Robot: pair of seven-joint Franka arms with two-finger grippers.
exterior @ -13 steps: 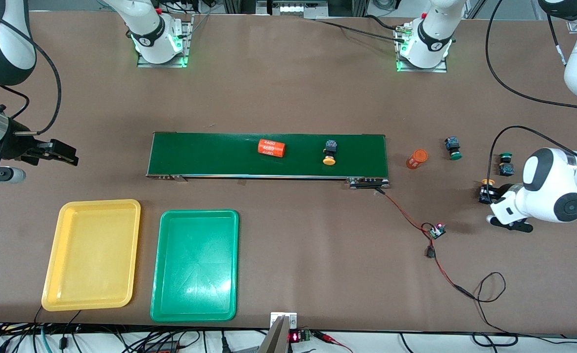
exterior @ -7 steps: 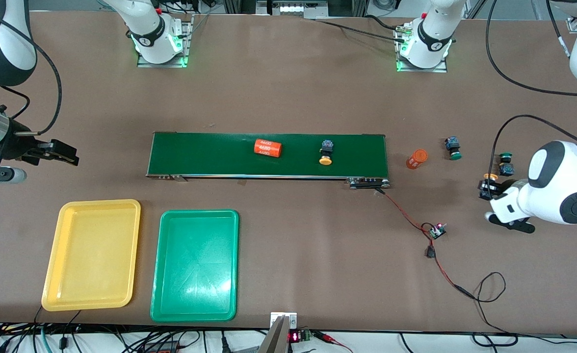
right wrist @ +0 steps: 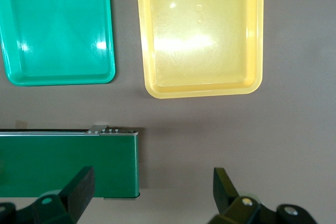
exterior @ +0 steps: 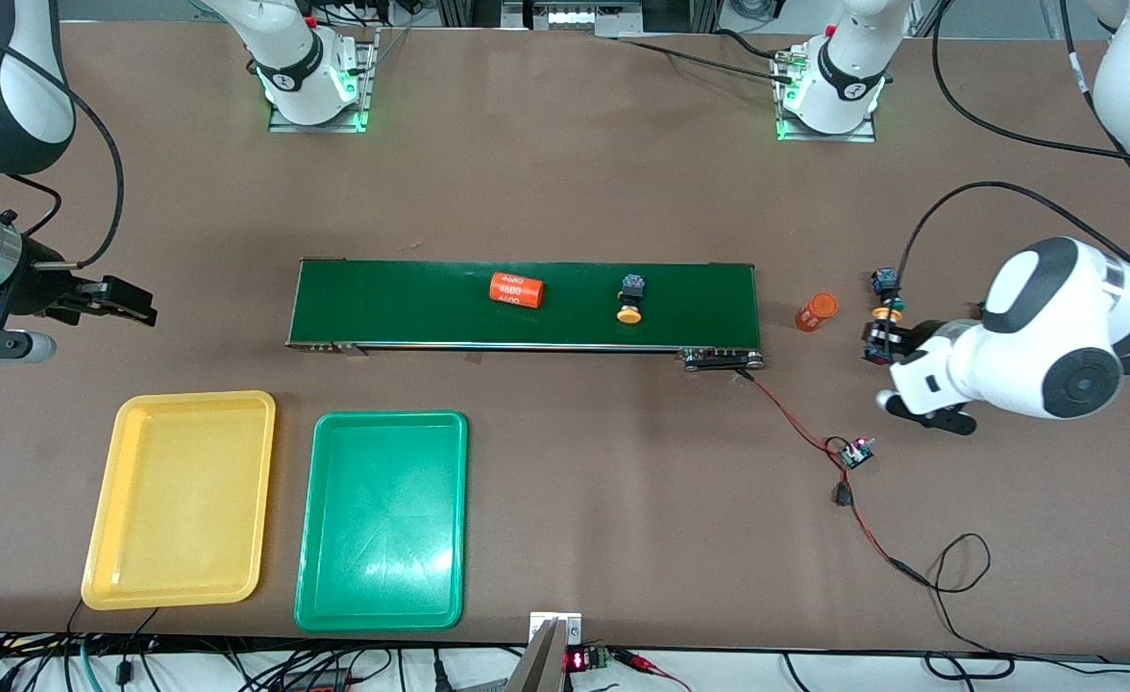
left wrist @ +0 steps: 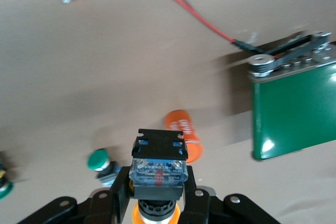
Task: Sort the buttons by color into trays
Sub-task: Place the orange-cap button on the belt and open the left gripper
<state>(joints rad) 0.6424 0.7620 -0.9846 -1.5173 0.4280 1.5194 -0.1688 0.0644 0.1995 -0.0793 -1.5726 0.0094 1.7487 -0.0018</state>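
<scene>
My left gripper [exterior: 878,333] is shut on an orange-yellow button [left wrist: 158,167] and holds it in the air over the table, close to a green button [exterior: 886,284] and an orange "4680" cylinder [exterior: 816,311]. That green button [left wrist: 100,161] and cylinder [left wrist: 184,135] also show in the left wrist view, with another green cap [left wrist: 3,188] at its edge. A second orange-yellow button [exterior: 630,298] lies on the dark green conveyor belt [exterior: 411,303]. My right gripper [right wrist: 152,192] is open and empty over the table off the belt's end toward the right arm. The yellow tray [exterior: 181,500] and green tray [exterior: 382,519] lie empty side by side, nearer the front camera than the belt.
An orange "4680" cylinder [exterior: 515,289] lies on the belt. A small circuit board [exterior: 854,452] with red and black wires [exterior: 796,418] lies near the belt's end toward the left arm.
My left gripper has carried the orange-yellow button toward the belt's end. The cylinder and button on the belt have shifted toward the right arm's end. The right arm has not moved.
</scene>
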